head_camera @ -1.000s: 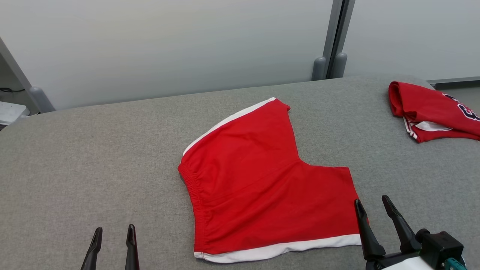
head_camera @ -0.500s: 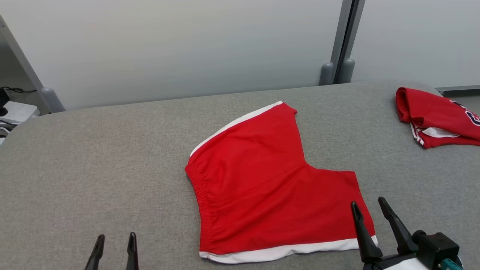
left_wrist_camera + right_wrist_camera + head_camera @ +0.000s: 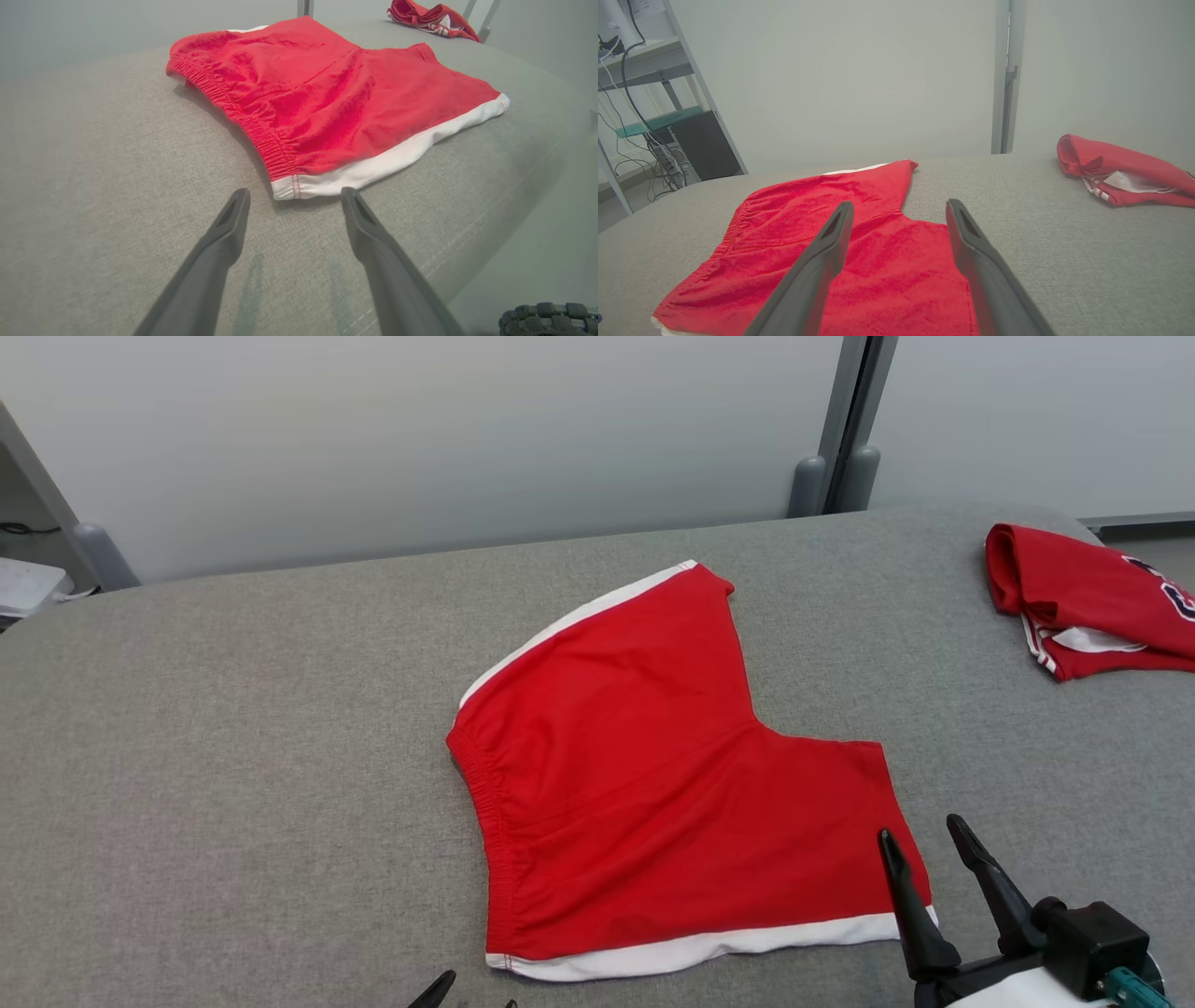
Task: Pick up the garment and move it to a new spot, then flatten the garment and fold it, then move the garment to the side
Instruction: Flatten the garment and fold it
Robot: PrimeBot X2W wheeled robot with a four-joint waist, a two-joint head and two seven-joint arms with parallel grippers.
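The left gripper (image 3: 295, 192), spread wide like the right gripper (image 3: 918, 828), has reached the garment's (image 3: 653, 784) near corner for folding.

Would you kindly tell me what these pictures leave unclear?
- Jersey: head view, cut off by the right edge; lettering unreadable.
- Left gripper: head view, bottom edge hides all but the fingertips.
- Dark ridged object: left wrist view, cut off at the corner; unidentifiable.
- Right gripper: whether it touches the shorts cannot be told; in the head view its fingers cover the spot.
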